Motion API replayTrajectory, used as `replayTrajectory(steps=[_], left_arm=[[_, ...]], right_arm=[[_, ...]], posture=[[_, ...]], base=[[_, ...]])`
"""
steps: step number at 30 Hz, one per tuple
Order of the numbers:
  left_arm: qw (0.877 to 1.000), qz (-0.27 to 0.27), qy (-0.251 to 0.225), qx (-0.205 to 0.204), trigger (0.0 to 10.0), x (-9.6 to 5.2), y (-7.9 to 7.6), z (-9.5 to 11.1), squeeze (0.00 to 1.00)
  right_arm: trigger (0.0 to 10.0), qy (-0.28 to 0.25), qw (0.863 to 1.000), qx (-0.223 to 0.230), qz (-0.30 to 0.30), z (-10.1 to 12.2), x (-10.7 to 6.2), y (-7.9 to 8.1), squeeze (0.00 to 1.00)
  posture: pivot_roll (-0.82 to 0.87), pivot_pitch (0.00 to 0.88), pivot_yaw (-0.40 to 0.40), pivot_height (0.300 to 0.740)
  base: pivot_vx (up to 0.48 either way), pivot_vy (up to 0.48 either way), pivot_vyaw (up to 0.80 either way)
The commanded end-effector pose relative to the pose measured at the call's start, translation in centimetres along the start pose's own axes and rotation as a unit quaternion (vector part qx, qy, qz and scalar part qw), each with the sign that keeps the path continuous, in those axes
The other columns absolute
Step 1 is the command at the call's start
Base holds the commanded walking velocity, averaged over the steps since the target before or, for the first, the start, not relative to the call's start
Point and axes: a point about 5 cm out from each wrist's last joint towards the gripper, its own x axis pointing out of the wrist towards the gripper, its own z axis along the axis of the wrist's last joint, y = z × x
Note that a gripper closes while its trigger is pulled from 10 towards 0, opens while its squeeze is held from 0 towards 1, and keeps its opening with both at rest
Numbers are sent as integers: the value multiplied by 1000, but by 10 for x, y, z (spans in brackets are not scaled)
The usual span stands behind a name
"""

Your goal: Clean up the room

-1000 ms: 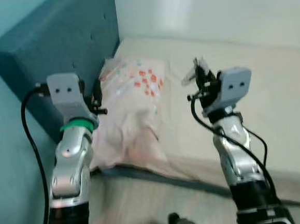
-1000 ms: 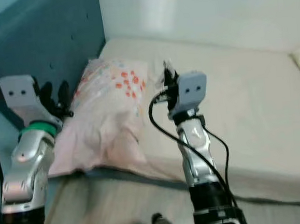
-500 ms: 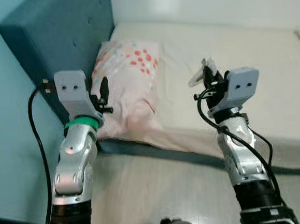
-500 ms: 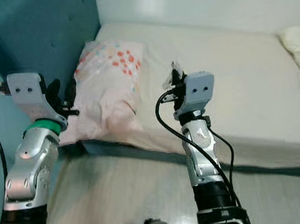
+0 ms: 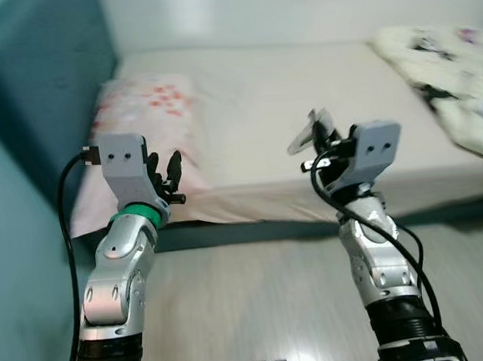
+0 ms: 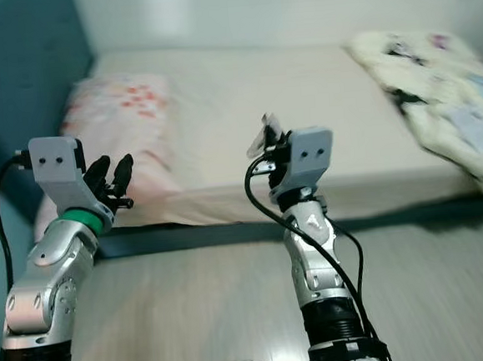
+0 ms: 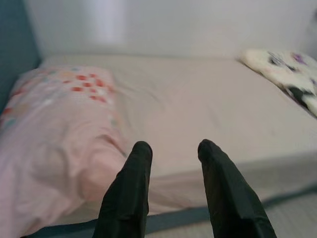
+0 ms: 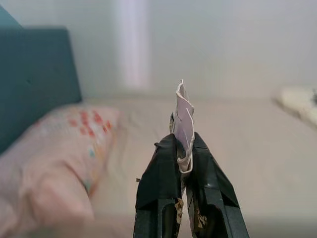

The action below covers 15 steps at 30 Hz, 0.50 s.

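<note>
My right gripper (image 8: 181,148) is shut on a small crumpled wrapper (image 8: 183,119), pale and whitish, which sticks up past the fingertips. In the head view this wrapper (image 5: 311,130) is held up in front of the bed's near edge. My left gripper (image 7: 171,151) is open with nothing between its fingers (image 5: 163,166), raised at the left near the pillow. A pink pillow (image 5: 140,115) with red and blue dots lies at the head of the bed. A white patterned blanket (image 5: 450,72) is bunched at the right side of the mattress.
The bed's beige mattress (image 5: 285,102) spans the view, with a dark teal headboard (image 5: 25,89) at the left and a white wall behind. Pale wood floor (image 5: 260,304) lies between me and the bed frame.
The camera has swung right and pulled back: the pillow and headboard shifted left and the blanket came into view. Both arms keep their raised poses, the right still holding the wrapper.
</note>
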Motion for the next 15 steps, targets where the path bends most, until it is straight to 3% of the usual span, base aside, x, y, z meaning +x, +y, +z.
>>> replayTrajectory(steps=[1, 15], left_arm=[[1000, -1, 18, 10, 10000, -1, 0, -11, 0], [999, 3, 42, 22, 10000, -2, 4, -22, 0]], right_arm=[[10000, 10, 1000, -2, 12, -7, -2, 6, 0], [10000, 3, 1000, 6, 22, -5, 1, 10, 0]], posture=[[-48, 20, 29, 740], [-52, 16, 32, 740]], base=[[0, 0, -788], [0, 0, -788]])
